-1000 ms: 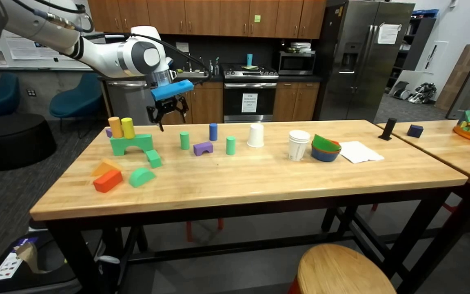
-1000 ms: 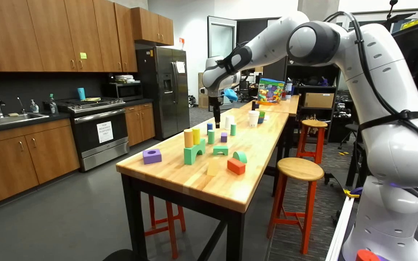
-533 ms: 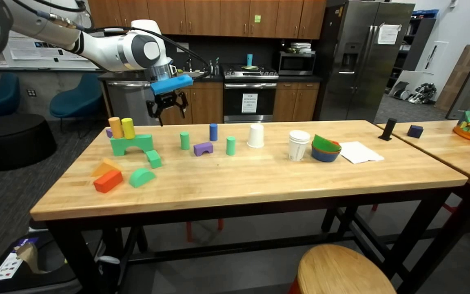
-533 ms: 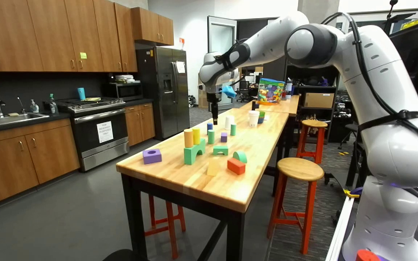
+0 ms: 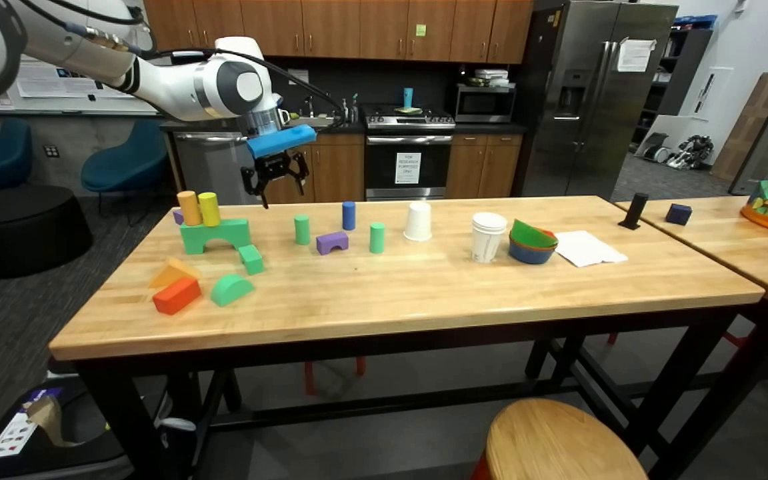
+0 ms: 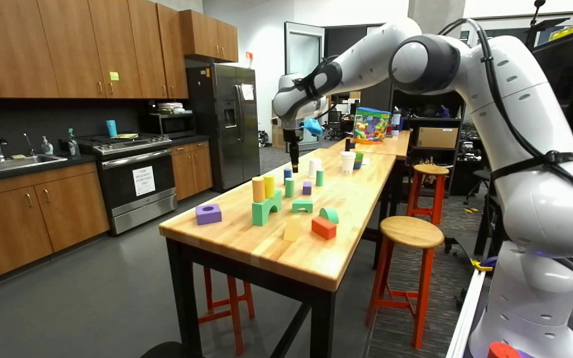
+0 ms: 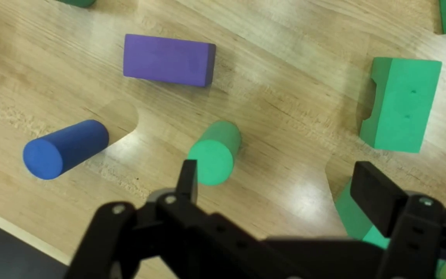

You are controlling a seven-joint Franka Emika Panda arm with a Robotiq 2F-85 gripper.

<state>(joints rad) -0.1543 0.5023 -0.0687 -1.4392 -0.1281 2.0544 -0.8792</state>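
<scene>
Green foam-looking cylinder (image 7: 215,153) upright on the pale wooden tabletop (image 5: 424,290); nearest block, I judge, to the black two-finger gripper (image 7: 277,176). Fingers spread well apart, nothing between them, gripper hanging above the wood. No contact that I can make out, though in the wrist view one fingertip overlaps the cylinder's edge.

Near the cylinder: blue upright cylinder (image 7: 66,149), purple arched block (image 7: 167,60) resting on its feet, second green cylinder (image 5: 377,238) beyond that block.

Other flank: green arch (image 5: 216,231) carrying an orange cylinder (image 5: 189,208) and a yellow cylinder (image 5: 209,209), both upright; small green arched block (image 7: 409,106) close by.

Progress, my reading: no grip taken. The arch with its two cylinders is one finished stack; the green cylinders, blue and purple pieces sit singly, unstacked.

Farther off: upturned white paper cup (image 5: 418,221), upright white paper cup (image 5: 487,240), blue bowl (image 5: 532,255) with others in it.
</scene>
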